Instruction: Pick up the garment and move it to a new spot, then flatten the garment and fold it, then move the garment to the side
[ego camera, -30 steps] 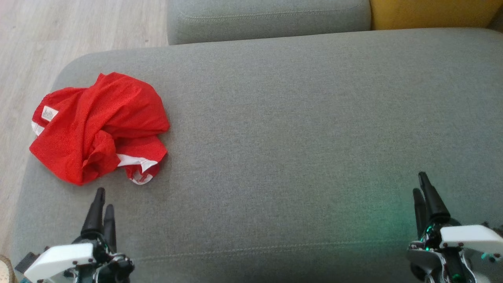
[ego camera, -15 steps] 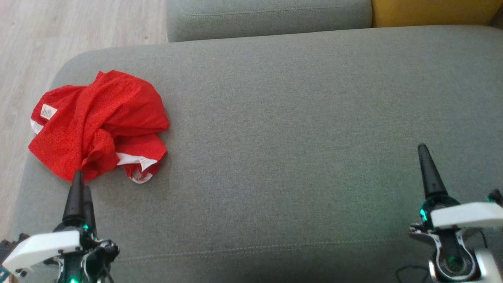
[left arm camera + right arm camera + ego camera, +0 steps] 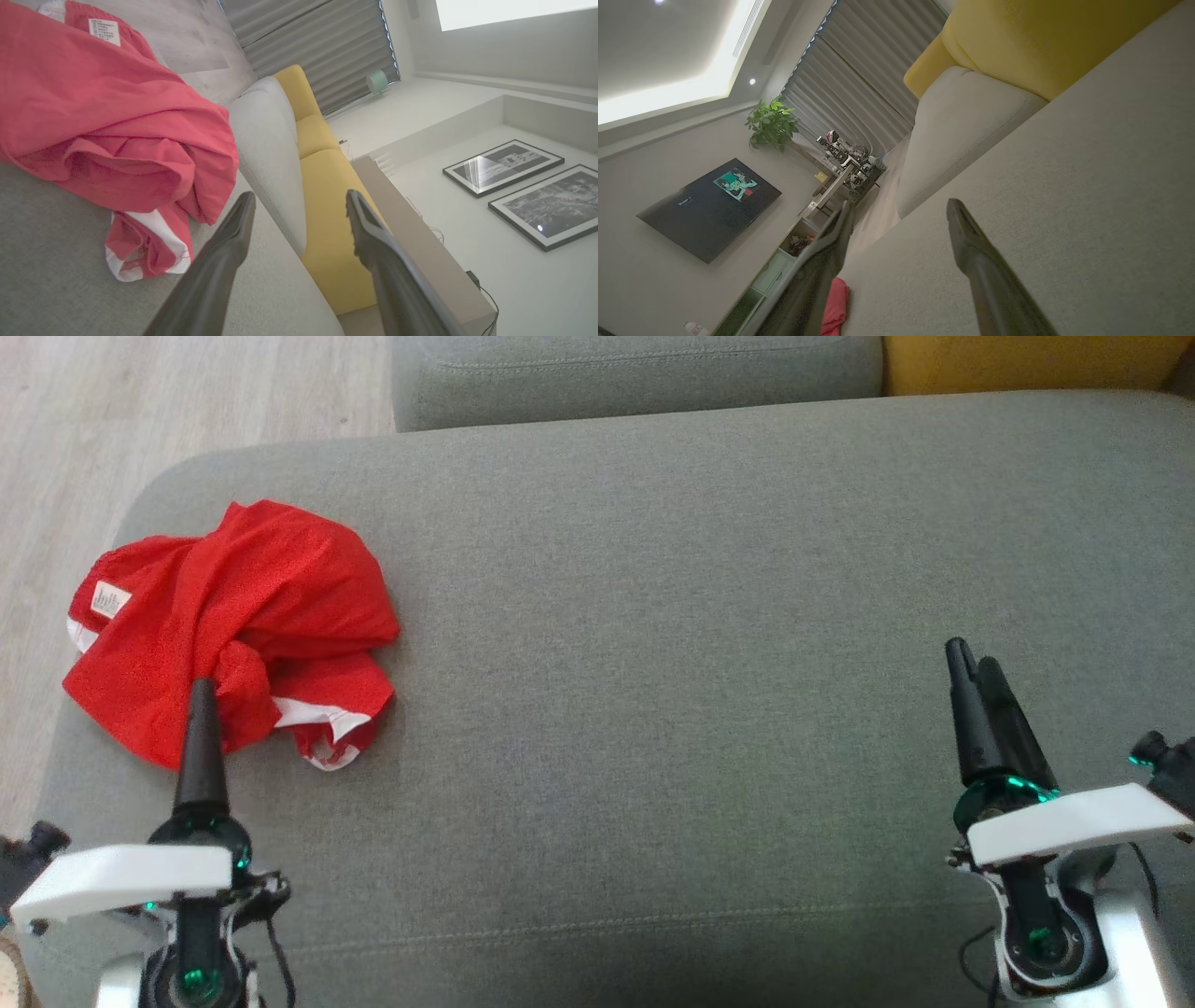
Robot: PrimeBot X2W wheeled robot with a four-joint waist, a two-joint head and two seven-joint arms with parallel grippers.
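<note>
The garment (image 3: 233, 616) is a crumpled red piece with white trim and a white label, lying at the left end of the grey seat cushion (image 3: 653, 663). My left gripper (image 3: 201, 691) reaches over its near edge, turned on its side so the fingers overlap in the head view. In the left wrist view the left gripper (image 3: 299, 196) stands open with nothing between its fingers, and the garment (image 3: 93, 116) lies to their left. My right gripper (image 3: 966, 658) hovers over bare cushion far to the right. The right wrist view shows that gripper (image 3: 901, 205) open and empty, with the garment (image 3: 833, 303) far off.
A second grey cushion (image 3: 635, 373) and a yellow cushion (image 3: 1018, 359) lie beyond the seat's far edge. Pale wood floor (image 3: 93, 429) runs along the left, close to the garment. Bare seat stretches from the garment to the right gripper.
Both grippers have advanced up the head view. The left one's tip has gone from short of the garment to over its near edge. The garment has not moved.
</note>
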